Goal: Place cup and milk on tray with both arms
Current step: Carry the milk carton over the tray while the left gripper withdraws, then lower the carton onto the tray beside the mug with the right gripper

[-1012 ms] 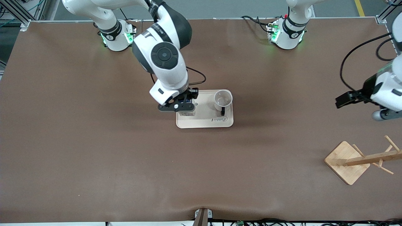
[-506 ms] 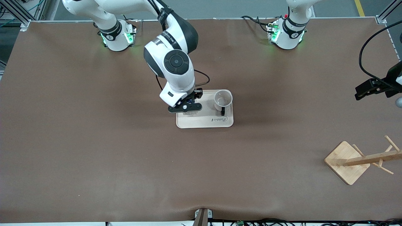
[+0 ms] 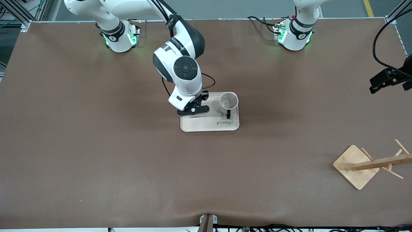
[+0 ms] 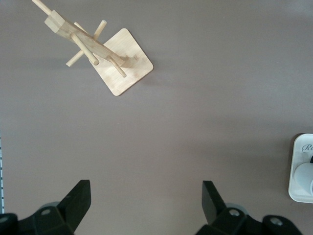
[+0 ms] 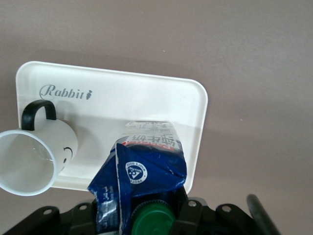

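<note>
Milk going down — the right hand (image 3: 193,110) was clamped on the milk carton (image 5: 144,181) over the tray (image 3: 210,126), beside the mug (image 3: 228,102); next came lowering and release. Left hand (image 4: 144,208) waited apart, empty.

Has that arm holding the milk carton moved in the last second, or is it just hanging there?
Yes. The right end effector, shut on the milk carton, has shifted toward the mug, farther in over the tray, which stayed put.

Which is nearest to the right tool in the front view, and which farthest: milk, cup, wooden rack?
1. Milk: gripped in the right tool, over the tray.
2. Cup: upright on the tray, toward the left arm's end.
3. Wooden rack: at the left arm's end of the table.
</note>
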